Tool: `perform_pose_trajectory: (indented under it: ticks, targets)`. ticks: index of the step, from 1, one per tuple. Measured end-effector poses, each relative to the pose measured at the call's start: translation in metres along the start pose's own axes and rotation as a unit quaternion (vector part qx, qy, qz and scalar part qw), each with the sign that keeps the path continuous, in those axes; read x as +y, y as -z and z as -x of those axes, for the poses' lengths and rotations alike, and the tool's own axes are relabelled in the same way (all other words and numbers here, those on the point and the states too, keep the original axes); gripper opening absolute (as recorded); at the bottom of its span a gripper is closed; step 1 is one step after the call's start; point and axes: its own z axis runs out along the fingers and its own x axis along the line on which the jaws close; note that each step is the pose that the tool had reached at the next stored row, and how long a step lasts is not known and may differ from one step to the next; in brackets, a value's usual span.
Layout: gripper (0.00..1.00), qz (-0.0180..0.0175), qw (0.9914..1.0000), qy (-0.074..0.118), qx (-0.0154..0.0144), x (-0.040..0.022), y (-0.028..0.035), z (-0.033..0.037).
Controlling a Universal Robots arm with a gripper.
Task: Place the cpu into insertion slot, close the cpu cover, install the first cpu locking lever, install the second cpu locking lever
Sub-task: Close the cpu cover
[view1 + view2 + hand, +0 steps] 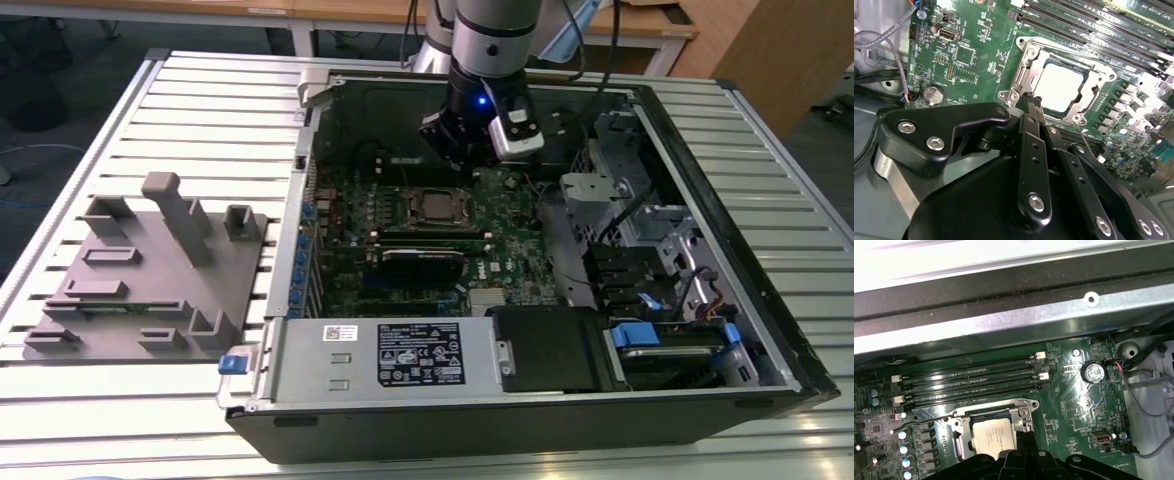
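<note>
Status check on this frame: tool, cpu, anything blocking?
Tool shut, tips at corner of cpu cover. Cover down over seated cpu. Lever wire juts out beside it. Nothing blocking.

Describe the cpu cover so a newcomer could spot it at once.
In the open computer case, look at the green motherboard. The cpu cover lies beside the long black memory slots: the one shiny square metal frame, ringing the pale cpu.
</note>
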Motion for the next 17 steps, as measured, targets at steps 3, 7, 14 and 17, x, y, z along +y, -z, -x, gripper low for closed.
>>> perform_pose_trajectory:
  ticks: [3,7,14,17]
  targets:
    - [0.10,0.0000,0.99999,0.004,0.0001,0.0000,0.0000,0.0000]
    - [0.10,0.0001,0.99996,0.009,0.0003,0.0000,-0.0001,-0.0001]
    - [0.10,0.0002,0.99985,0.017,0.0007,0.0000,-0.0002,-0.0001]
    - [0.10,0.0002,0.99979,0.021,0.0008,0.0000,-0.0002,-0.0002]
